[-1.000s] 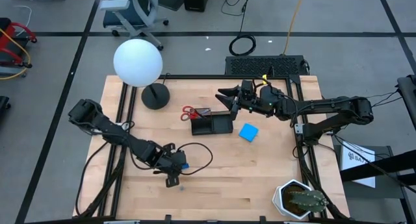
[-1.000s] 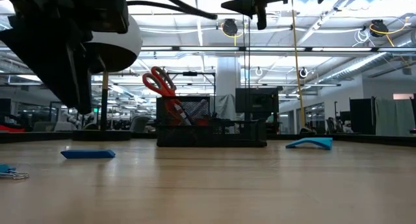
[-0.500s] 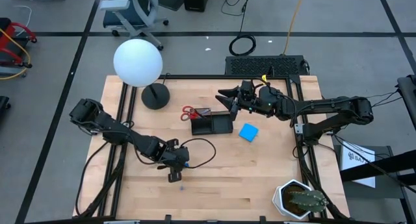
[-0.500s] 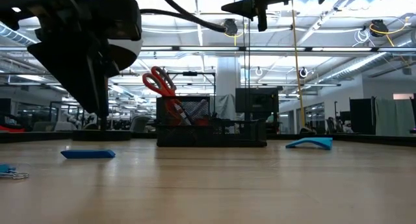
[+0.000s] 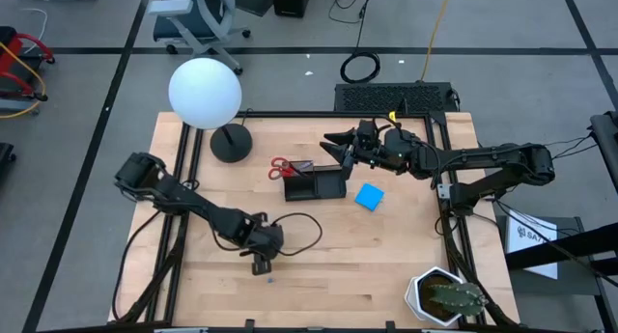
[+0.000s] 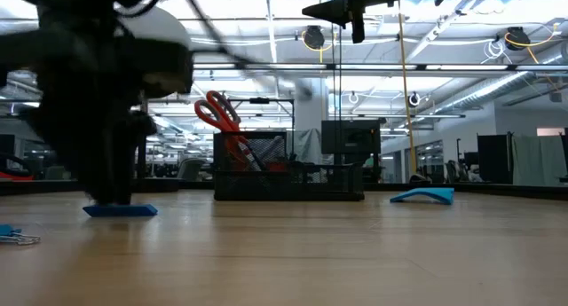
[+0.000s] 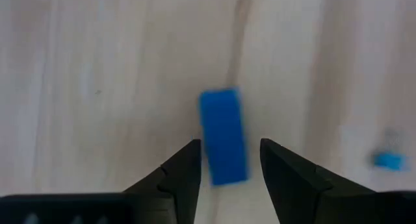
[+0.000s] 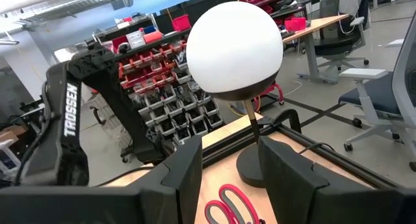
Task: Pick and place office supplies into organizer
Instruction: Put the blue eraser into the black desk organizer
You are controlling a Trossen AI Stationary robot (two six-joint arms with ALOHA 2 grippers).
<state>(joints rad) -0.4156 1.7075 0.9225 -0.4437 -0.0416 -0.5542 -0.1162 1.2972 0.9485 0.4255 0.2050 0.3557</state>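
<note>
A small blue eraser-like piece (image 7: 223, 145) lies flat on the wooden table. My left gripper (image 7: 227, 149) points down over it, open, with one finger on either side of the piece's near end and not touching it. In the high view the left gripper (image 5: 261, 256) hides the piece. In the low view the piece (image 6: 120, 210) shows below the blurred gripper. The black organizer (image 5: 316, 185) stands mid-table with the red-handled scissors (image 6: 217, 115) upright in it. A blue square pad (image 5: 369, 196) lies to its right. My right gripper (image 5: 333, 140) hovers high and level by the organizer, open and empty.
A white globe lamp (image 5: 205, 94) with a round black base (image 5: 231, 142) stands at the far left. A potted cactus (image 5: 444, 296) sits at the near right corner. A small blue clip (image 7: 389, 160) lies near the blue piece. The left arm's cable (image 5: 301, 232) loops over the table.
My left gripper has gone down toward the blue eraser-like piece, with a small shift toward the table's right. Its fingers now reach almost to the table. The piece has stayed where it was.
</note>
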